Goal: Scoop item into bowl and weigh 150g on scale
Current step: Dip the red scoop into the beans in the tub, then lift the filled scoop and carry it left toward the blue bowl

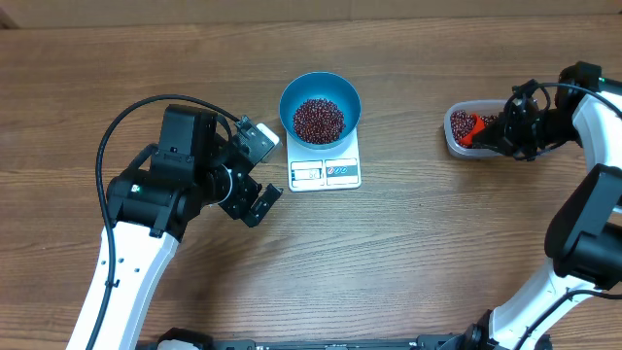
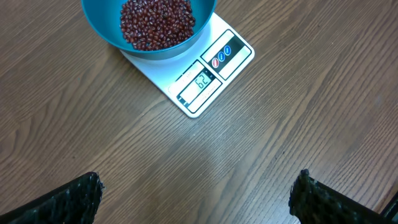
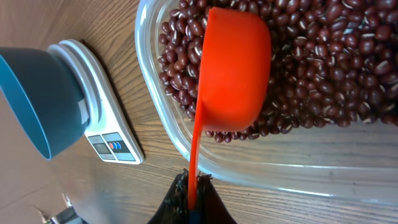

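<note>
The wooden table (image 1: 437, 243) spreads under both of my arms. My left arm comes up from the near left side, and my right arm bends in from the right edge.

My left gripper (image 2: 196, 190) hangs just left of the scale with its jaws spread wide and nothing between them. From its wrist view, the two black fingertips (image 2: 74, 199) stand far apart over bare wood.

My right gripper (image 3: 193, 199) is at the far right, clenched on the thin handle of the red scoop (image 3: 233, 74).

The clear plastic tub (image 3: 298, 162) sits at the far right of the table, well apart from the scale. The white scale (image 1: 326, 173) lies flat near the middle of the table, with its display and buttons on the near edge (the digits are too small for me to read with any certainty). The blue bowl (image 1: 292, 97) stands upright on the scale's far part and covers most of the platform.

The scoop's cup is inside the tub, its rounded back turned to my wrist camera, lying against the heap there. I cannot tell whether it is dug in.

Smallest of all are the beans. One mound of beans (image 1: 319, 119) covers the bottom of the bowl, and more beans (image 3: 336, 62) fill the tub around the scoop.
</note>
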